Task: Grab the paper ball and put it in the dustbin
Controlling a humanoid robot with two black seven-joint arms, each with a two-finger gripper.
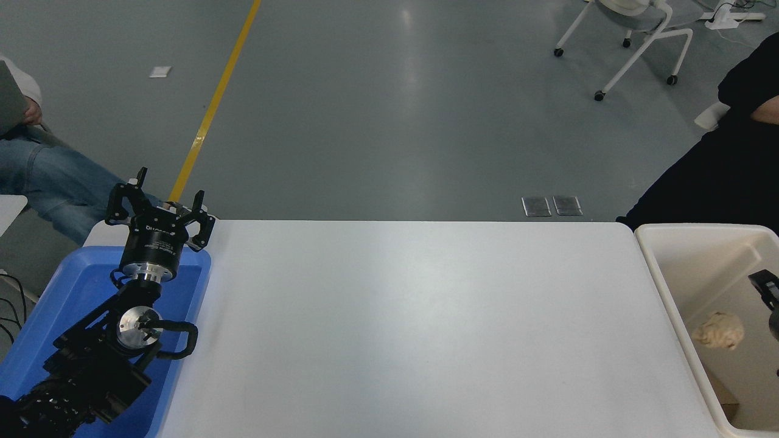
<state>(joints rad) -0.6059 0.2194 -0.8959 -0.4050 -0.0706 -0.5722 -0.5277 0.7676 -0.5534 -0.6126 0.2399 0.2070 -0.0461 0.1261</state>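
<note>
The paper ball (718,330), a tan crumpled wad, is inside the cream dustbin (660,277) at the table's right end, free of any grip. My right gripper (770,304) just shows at the right edge over the dustbin. Its two black fingers stand apart, and the ball sits a little left of them with a gap between. Most of the right arm is out of view. My left gripper (159,198) is parked open and empty over the far end of the blue tray (73,286) at the lower left.
The white table (414,328) lies between tray and dustbin. A person in jeans (42,176) sits at the far left; a person in black (724,164) sits behind the dustbin. A wheeled chair (633,36) stands on the floor beyond.
</note>
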